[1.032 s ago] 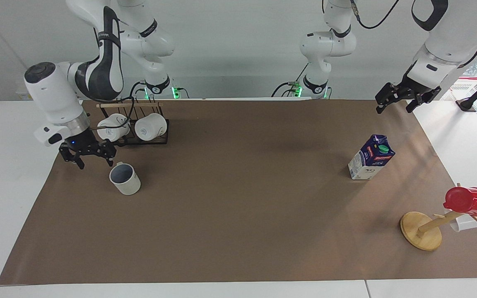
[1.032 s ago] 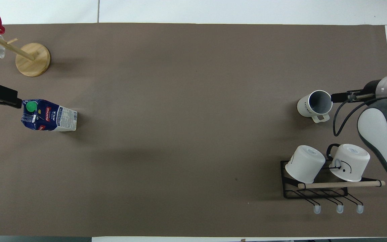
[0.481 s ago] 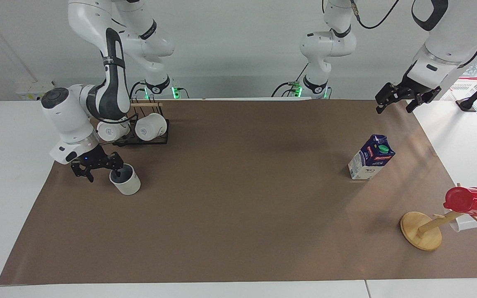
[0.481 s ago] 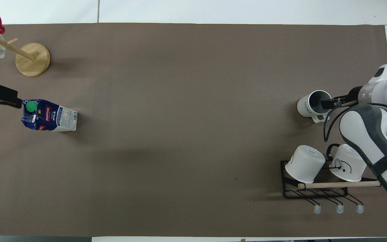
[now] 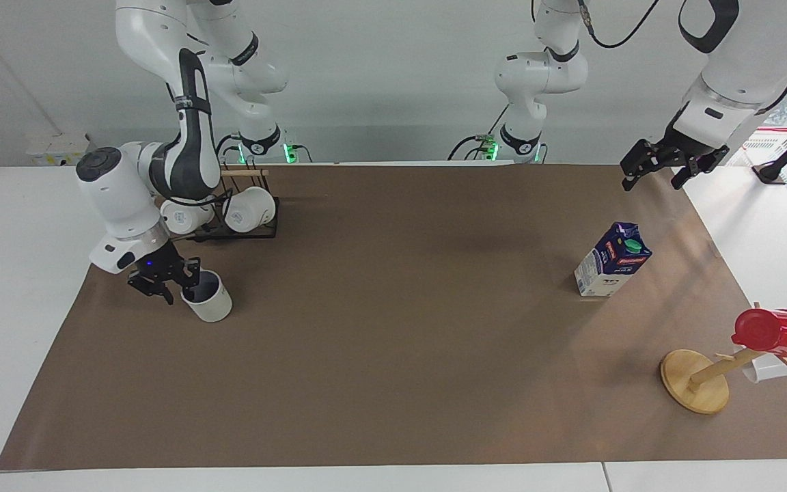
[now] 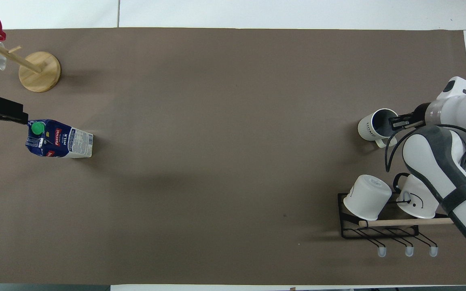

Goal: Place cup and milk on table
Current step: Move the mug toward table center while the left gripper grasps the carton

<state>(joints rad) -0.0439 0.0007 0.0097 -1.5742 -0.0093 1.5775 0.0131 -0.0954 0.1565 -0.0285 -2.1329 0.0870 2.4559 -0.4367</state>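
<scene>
Right pincer (image 5: 173,287) grips cup (image 5: 208,298) rim on table (image 5: 393,383)

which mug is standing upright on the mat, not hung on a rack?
The off-white cylindrical mug with the grey-blue inside, at the right gripper. The two white mugs sit tilted on the black wire rack; the red cup hangs on the wooden stand.

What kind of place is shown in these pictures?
Probably a robotics lab set up as a mock kitchen: two robot arms at a table with a brown mat, mug rack, milk carton, wooden cup tree.
</scene>
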